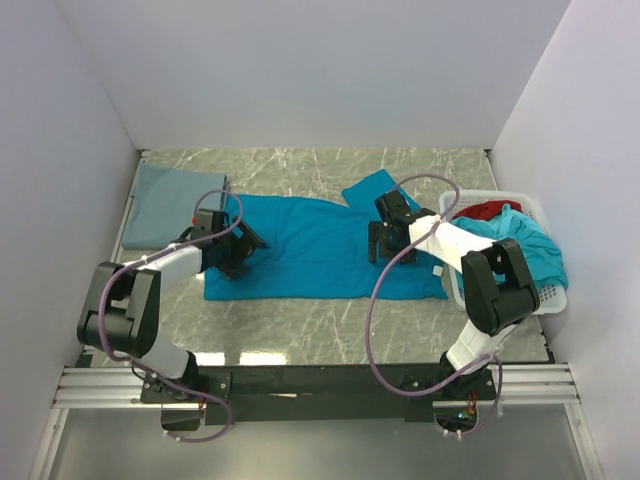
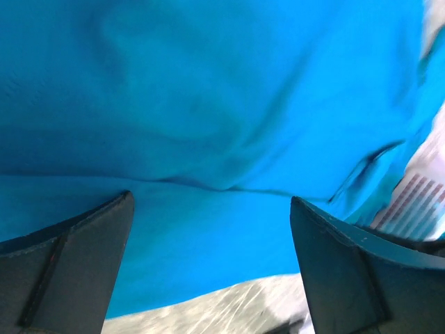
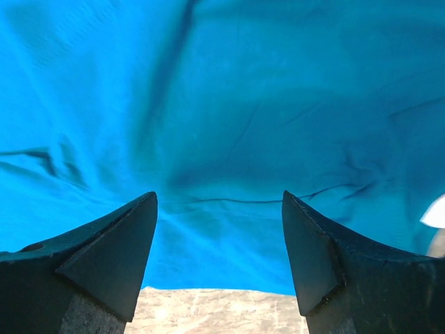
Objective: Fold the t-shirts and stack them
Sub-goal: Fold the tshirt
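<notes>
Altogether four t-shirts [image 1: 320, 245], one basket [image 1: 550, 297]

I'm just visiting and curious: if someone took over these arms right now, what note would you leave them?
Left gripper: open, empty, over the left end of the spread teal t-shirt.
Right gripper: open, empty, over its right part.
Done: grey-blue t-shirt lies folded at far left.
Waiting in the white basket: red t-shirt, second teal t-shirt.
Still to do: fold the spread one, stack it, then the basket's two.
</notes>
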Controlling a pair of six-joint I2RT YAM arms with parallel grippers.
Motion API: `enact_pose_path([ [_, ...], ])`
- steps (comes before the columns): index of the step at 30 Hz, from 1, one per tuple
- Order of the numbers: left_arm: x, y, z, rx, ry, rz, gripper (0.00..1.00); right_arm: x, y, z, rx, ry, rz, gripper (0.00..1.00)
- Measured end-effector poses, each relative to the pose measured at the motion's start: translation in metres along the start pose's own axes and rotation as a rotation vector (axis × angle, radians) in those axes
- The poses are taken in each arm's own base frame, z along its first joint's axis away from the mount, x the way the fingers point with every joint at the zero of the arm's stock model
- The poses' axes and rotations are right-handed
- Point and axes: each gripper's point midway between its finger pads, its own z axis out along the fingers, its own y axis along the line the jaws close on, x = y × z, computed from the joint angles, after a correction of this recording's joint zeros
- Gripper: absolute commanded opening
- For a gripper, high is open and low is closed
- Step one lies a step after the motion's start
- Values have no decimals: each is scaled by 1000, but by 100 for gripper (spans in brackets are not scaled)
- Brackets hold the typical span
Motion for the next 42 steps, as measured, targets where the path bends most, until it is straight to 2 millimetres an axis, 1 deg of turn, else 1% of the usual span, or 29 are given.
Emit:
enact_pose_path([
  [2, 12, 8, 7, 4, 51, -5, 99, 11, -1, 7, -9, 17, 18, 82],
  [3, 13, 5, 6, 26, 59, -4, 99, 16, -2, 10, -9, 25, 23, 82],
  [5, 16, 4, 6, 49, 64, 2, 99, 33, -7, 14, -3, 56, 39, 84],
  [8, 20, 6, 1, 60, 66, 5, 100, 41, -9, 10, -20, 36, 68, 86],
  [11, 27, 17, -8, 43, 61, 8, 99, 59, -13, 2, -36, 33, 106, 88],
  [14, 36, 31, -20, 23, 52, 5, 99, 69, -15, -3, -52, 25, 143, 89],
  [18, 51, 51, -38, -1, 48, -7, 99, 97, -18, -17, -97, 32, 196, 90],
  [23, 65, 70, -56, -11, 31, -44, 100, 128, -16, -34, -185, 42, 246, 91],
  [25, 69, 74, -63, -13, 27, -54, 99, 136, -12, -40, -221, 49, 249, 91],
  [27, 70, 79, -71, -27, 14, -58, 99, 140, -11, -47, -241, 55, 244, 92],
  [29, 66, 79, -81, -28, -26, -54, 99, 135, -9, -56, -262, 32, 237, 92],
  [30, 61, 75, -86, -22, -50, -49, 99, 128, -8, -63, -269, 7, 229, 92],
  [32, 44, 59, -100, 3, -123, -34, 99, 101, -5, -79, -289, -87, 217, 92],
  [33, 33, 47, -106, 24, -165, -24, 99, 87, -3, -88, -302, -135, 213, 92],
  [36, -9, 2, -131, 87, -309, -5, 99, 32, 7, -125, -370, -339, 209, 93],
  [38, -32, -22, -141, 98, -371, 12, 99, 11, 12, -141, -405, -427, 207, 93],
  [40, -53, -44, -142, 95, -407, 43, 100, -5, 15, -153, -424, -489, 204, 93],
  [41, -63, -55, -138, 86, -413, 66, 99, -9, 15, -155, -425, -504, 203, 93],
  [42, -72, -63, -130, 69, -415, 86, 100, -12, 15, -156, -424, -516, 202, 93],
])
